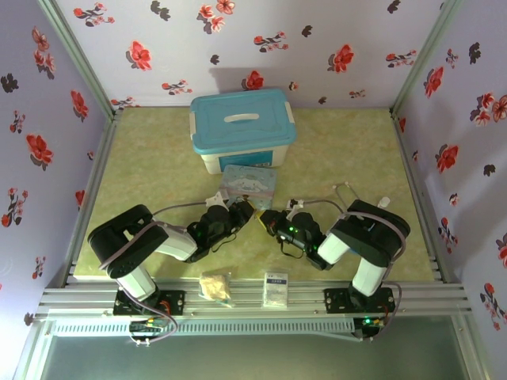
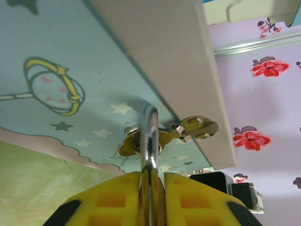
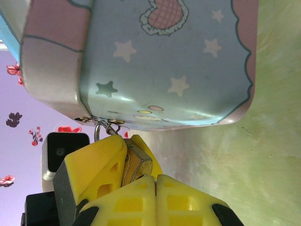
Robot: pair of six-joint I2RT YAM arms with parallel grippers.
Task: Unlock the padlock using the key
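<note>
The brass padlock (image 3: 137,165) hangs by its thin silver shackle (image 2: 149,136) from the metal hasp (image 2: 200,127) of the pastel cartoon tin (image 1: 248,182). My left gripper (image 2: 151,188) is shut on the padlock's body, its yellow fingers (image 3: 91,165) on both sides. My right gripper (image 3: 155,181) is shut, with its fingertips pressed against the padlock's free end. The key shows as no more than a thin dark sliver (image 3: 155,179) in the seam between those tips. Both grippers meet just in front of the tin, the left gripper (image 1: 240,212) facing the right gripper (image 1: 268,218).
A white box with a blue lid (image 1: 242,127) stands right behind the tin. A beige lumpy packet (image 1: 215,286) and a white card (image 1: 276,289) lie on the front rail between the arm bases. Floral walls close in the green table (image 1: 348,158) on three sides.
</note>
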